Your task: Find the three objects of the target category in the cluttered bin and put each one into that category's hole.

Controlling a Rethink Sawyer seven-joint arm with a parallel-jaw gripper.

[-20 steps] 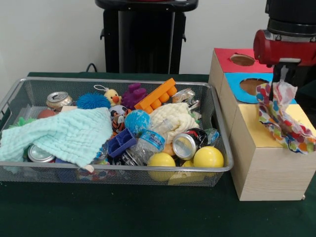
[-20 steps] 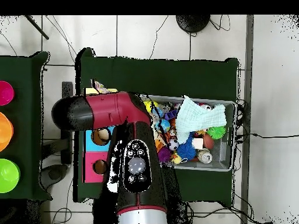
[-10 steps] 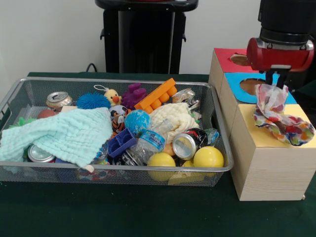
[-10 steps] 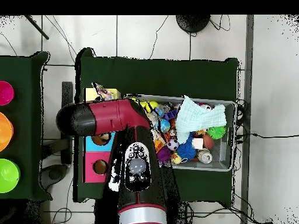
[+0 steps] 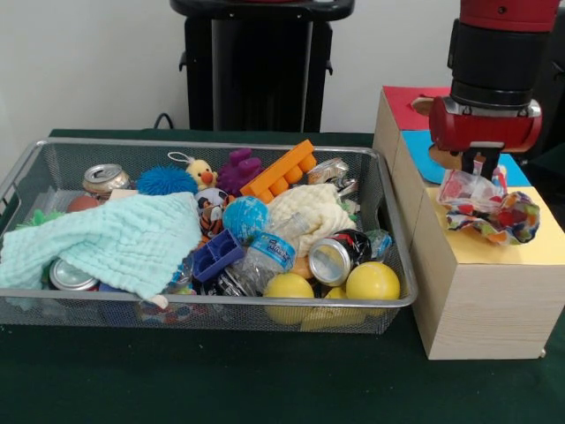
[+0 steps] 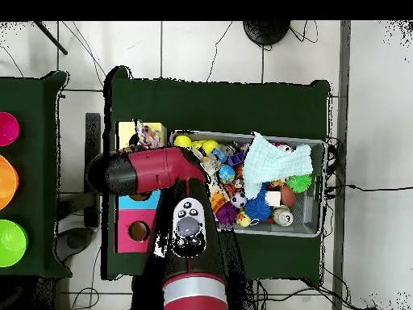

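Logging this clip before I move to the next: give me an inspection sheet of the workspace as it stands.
Surface: dark green table cover, bare in front of the basket.
Job's things: polka-dot cloth bunched on the yellow-topped box, covering where its hole would be; wire-mesh basket beside the boxes.
Clutter: mint-green waffle cloth draped over the basket's rim, cream cloth, two yellow balls, drink cans, orange brick, blue spiky ball.
Claw: claw directly above the cloth; shut, pinching its top.
Cables: cords on the tiled floor.
Surroundings: blue-topped box, red-topped box, coloured bowls on a side table.
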